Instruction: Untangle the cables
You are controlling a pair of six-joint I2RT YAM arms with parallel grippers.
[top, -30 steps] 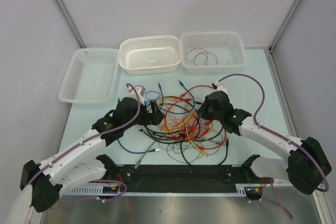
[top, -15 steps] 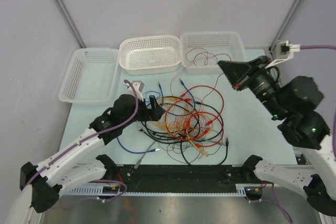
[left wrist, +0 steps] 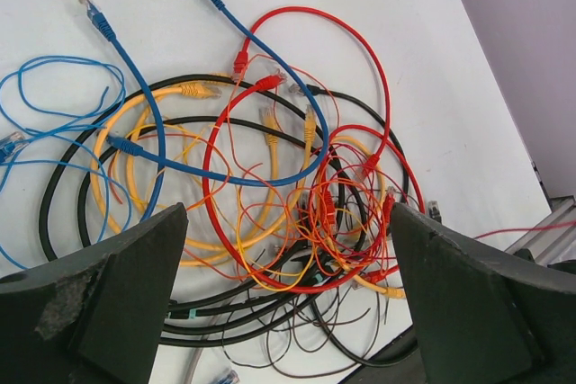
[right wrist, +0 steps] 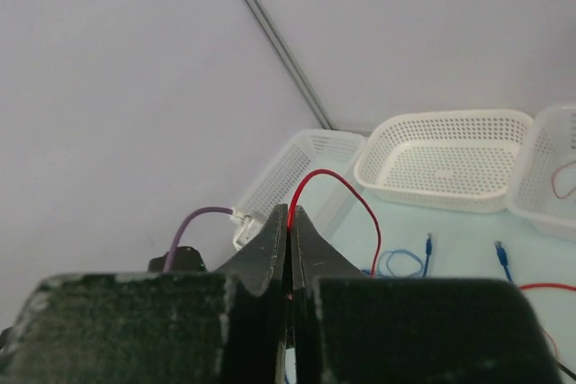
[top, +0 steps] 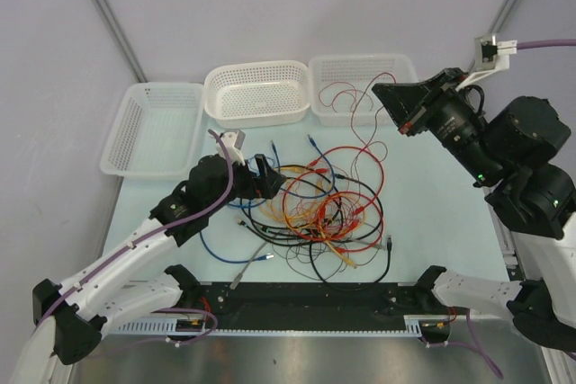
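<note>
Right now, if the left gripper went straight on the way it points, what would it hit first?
Probably the cables: the open left gripper aims into the pile's red and yellow loops, though depth is hard to judge.

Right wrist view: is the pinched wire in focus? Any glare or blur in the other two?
Right wrist: right fingers dark and soft up close, thin red wire between them yet legible, baskets sharp. Left wrist: cables crisp, light even, left fingers slightly blurred. Top external: diffuse light, faint shadows, mild sheen on the metal strip.
</note>
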